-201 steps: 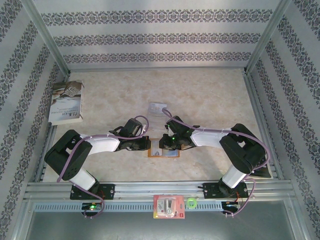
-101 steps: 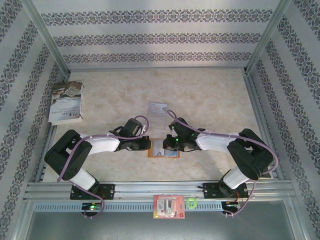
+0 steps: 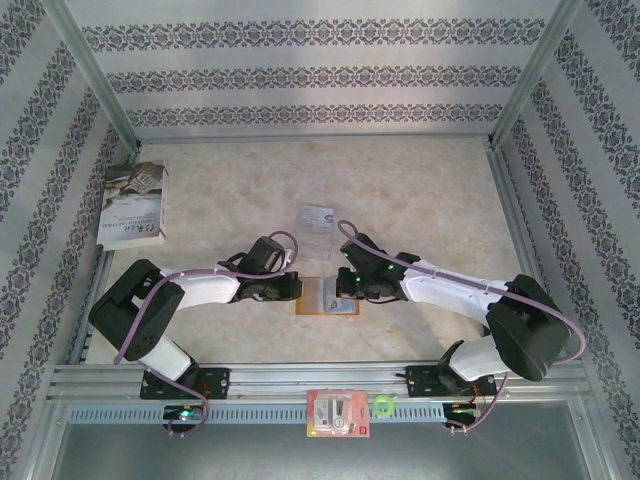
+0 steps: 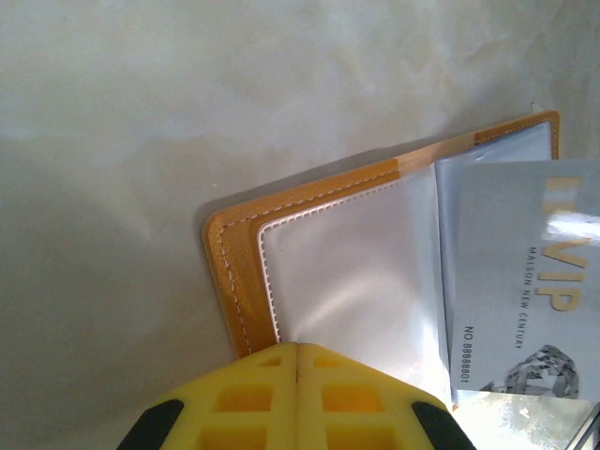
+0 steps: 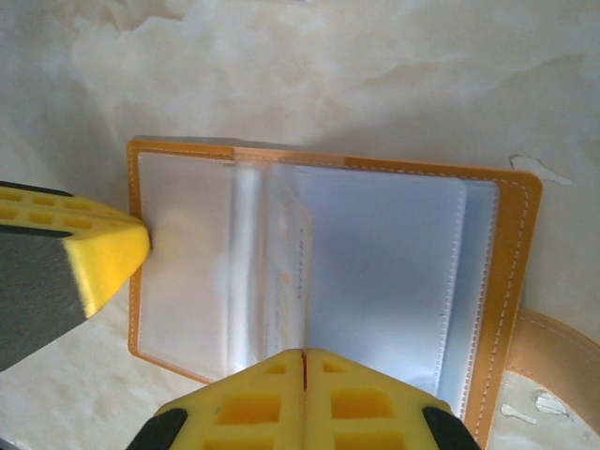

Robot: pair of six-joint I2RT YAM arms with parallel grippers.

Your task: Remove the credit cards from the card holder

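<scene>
The card holder (image 3: 326,297) lies open on the table, orange-tan with clear pale pockets (image 5: 375,272). My left gripper (image 3: 297,289) is shut, its yellow tips (image 4: 297,349) resting on the holder's left end by the stitched border (image 4: 230,281). A pale credit card (image 4: 525,281) printed "VIP" sits over the holder's right half. My right gripper (image 3: 347,288) is shut too, its tips (image 5: 303,356) raised over the holder's right half. An upright clear leaf (image 5: 286,272) with faint orange marks runs into them. It is pinched between them.
A small pale see-through rectangle (image 3: 316,217) lies just behind the holder. A book (image 3: 133,205) rests at the far left. A red-and-white packet (image 3: 338,414) and a green ring (image 3: 383,406) sit on the front rail. Metal frame rails (image 3: 515,240) border the table.
My right gripper's jaws closed and it slid slightly right across the holder, its elbow swinging out to the right. The left arm and the holder have stayed put.
</scene>
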